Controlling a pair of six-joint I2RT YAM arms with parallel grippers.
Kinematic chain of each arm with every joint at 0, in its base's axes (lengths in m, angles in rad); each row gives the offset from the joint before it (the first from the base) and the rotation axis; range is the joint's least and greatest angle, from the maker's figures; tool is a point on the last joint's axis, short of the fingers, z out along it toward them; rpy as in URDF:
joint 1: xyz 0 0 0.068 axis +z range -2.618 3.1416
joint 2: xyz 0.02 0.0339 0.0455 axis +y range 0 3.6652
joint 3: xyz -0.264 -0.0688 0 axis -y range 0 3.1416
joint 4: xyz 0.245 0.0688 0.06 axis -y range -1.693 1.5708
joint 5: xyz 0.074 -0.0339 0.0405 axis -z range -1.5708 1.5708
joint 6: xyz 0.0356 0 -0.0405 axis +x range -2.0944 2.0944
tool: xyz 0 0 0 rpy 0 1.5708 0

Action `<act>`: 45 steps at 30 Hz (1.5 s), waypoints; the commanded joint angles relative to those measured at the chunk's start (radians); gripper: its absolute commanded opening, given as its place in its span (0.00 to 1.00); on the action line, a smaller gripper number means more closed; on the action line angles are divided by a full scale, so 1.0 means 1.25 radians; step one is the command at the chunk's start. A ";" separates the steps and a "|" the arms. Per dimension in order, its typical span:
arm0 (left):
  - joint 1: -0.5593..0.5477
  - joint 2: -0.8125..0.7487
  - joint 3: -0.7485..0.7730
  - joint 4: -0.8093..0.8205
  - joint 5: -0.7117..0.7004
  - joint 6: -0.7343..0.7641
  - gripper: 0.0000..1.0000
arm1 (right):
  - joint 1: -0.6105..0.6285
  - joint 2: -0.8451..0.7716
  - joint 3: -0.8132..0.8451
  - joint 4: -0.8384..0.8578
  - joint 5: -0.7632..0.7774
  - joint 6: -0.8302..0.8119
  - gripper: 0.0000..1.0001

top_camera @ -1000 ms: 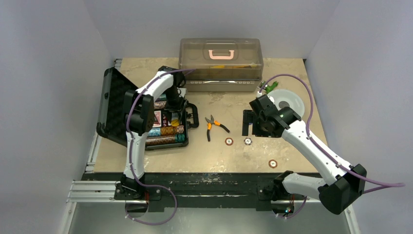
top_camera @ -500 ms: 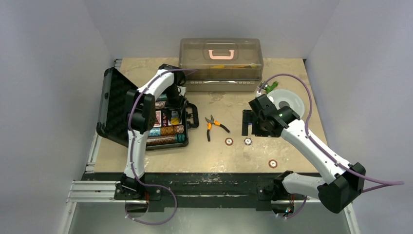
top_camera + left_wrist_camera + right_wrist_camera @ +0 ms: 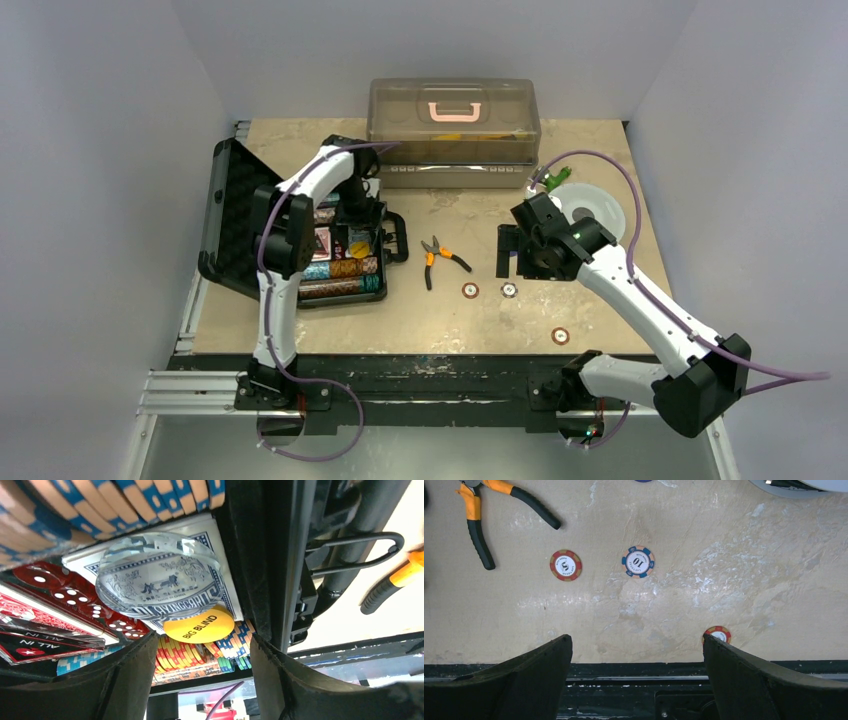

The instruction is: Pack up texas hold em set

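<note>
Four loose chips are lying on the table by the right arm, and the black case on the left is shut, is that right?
Not quite: the black case is open, not shut. The top view shows its lid swung back to the left and rows of chips inside. The four loose chips do lie on the table by the right arm.

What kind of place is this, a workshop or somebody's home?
Most likely a robot lab test cell: the left arm and right arm are mounted on a metal rail, plain white walls box in the table, and a poker case is laid out.
</note>
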 commanded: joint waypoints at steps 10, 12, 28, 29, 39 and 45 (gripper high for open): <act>0.014 -0.132 -0.110 0.126 0.030 -0.074 0.28 | -0.004 -0.067 -0.012 0.021 -0.038 0.019 0.99; 0.014 -0.114 -0.107 0.121 0.034 -0.073 0.23 | -0.004 -0.079 -0.026 0.021 -0.042 0.026 0.99; 0.013 -0.082 -0.128 0.139 0.021 -0.053 0.25 | -0.004 -0.081 -0.017 0.020 -0.052 0.037 0.99; 0.013 -0.102 -0.137 0.151 0.018 -0.057 0.27 | -0.004 -0.080 -0.019 0.021 -0.052 0.038 0.99; 0.013 -0.406 -0.191 0.198 0.110 -0.148 0.57 | -0.004 -0.027 -0.024 0.075 -0.022 0.032 0.99; 0.013 -0.637 -0.409 0.285 0.211 -0.199 0.67 | -0.020 0.102 0.007 0.141 0.065 0.054 0.99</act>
